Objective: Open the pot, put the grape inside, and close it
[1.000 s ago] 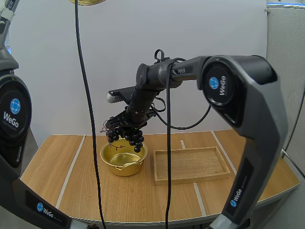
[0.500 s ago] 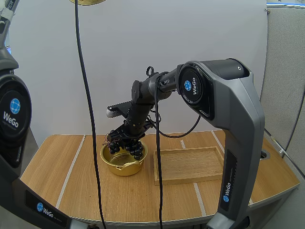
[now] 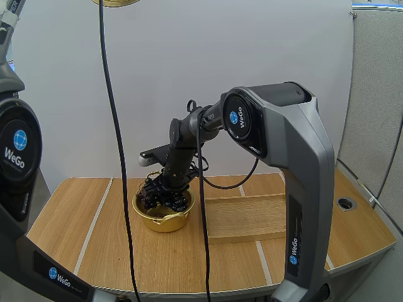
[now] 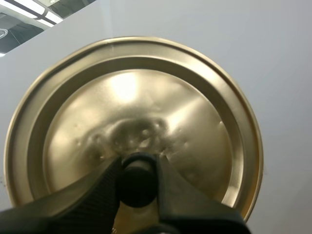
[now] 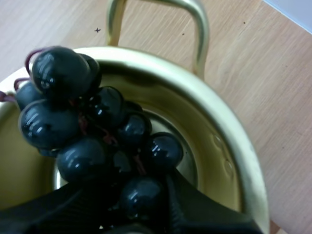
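Observation:
The gold pot (image 3: pixel 162 215) stands open on the table, left of centre. My right gripper (image 3: pixel 166 190) reaches down into it, shut on the bunch of dark grapes (image 3: pixel 165 197). In the right wrist view the grapes (image 5: pixel 87 131) hang inside the pot's rim (image 5: pixel 229 146), low over its shiny bottom, pinched at my right gripper (image 5: pixel 131 207). The pot's loop handle (image 5: pixel 197 29) stands past the bunch. High over the table's left side my left gripper (image 4: pixel 138 178) is shut on the black knob (image 4: pixel 138 183) of the gold lid (image 4: pixel 146 97). The lid's edge (image 3: pixel 116 2) shows far above the pot.
A shallow wooden tray (image 3: pixel 252 217) lies directly right of the pot, partly behind my right arm. The wooden table (image 3: pixel 94 239) has bare room in front of and left of the pot. A small round hole (image 3: pixel 344 203) sits near the table's right edge.
My right arm has come down and toward the pot, lowering the grapes from above the rim into it. The lid has stayed where it was.

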`<move>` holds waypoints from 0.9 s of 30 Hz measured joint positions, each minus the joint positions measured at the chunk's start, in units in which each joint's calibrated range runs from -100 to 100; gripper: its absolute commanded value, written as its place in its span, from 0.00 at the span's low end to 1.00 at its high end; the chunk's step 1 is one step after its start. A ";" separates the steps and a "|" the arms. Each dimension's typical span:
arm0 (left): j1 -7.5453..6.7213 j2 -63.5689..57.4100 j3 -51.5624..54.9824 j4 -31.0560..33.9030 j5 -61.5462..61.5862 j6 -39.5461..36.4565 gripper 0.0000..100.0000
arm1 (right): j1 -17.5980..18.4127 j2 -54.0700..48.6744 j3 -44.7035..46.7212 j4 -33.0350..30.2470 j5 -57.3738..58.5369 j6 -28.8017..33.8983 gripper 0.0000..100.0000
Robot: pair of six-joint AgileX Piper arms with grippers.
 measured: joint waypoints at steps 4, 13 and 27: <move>0.00 0.00 0.00 0.00 0.00 0.00 0.00 | 0.06 1.02 -0.03 -0.85 0.00 0.28 0.00; 0.00 0.00 0.00 0.00 0.00 0.00 0.00 | 0.06 3.54 -0.28 -1.37 1.15 0.97 0.00; 0.00 0.00 0.00 0.00 0.00 0.00 0.00 | 0.06 3.54 -0.28 -1.37 1.32 1.16 0.00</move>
